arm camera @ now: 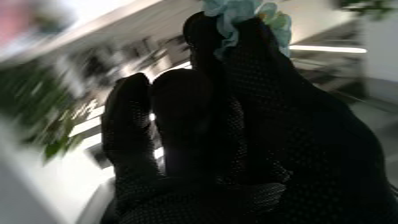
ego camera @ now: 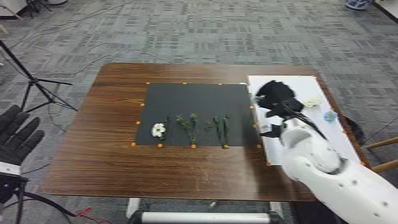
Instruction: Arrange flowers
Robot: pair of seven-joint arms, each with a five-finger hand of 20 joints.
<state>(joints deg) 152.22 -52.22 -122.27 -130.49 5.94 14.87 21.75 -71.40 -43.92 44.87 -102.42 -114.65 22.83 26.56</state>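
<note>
While the left hand (ego camera: 12, 145), fingers straight, is beside the table (ego camera: 89, 172) in the head view, the right hand (ego camera: 276, 92) is above the white board (ego camera: 302, 84); a white flower (ego camera: 158, 130) lies on the black mat (ego camera: 195, 100). In the right wrist view, that hand's fingers are in front of a pale blue flower (arm camera: 236, 12).

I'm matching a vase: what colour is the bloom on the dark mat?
The bloom is white, seen best in the head view.

Head view looks down from above, wrist view up close, sharing the right hand (ego camera: 276, 92).
</note>
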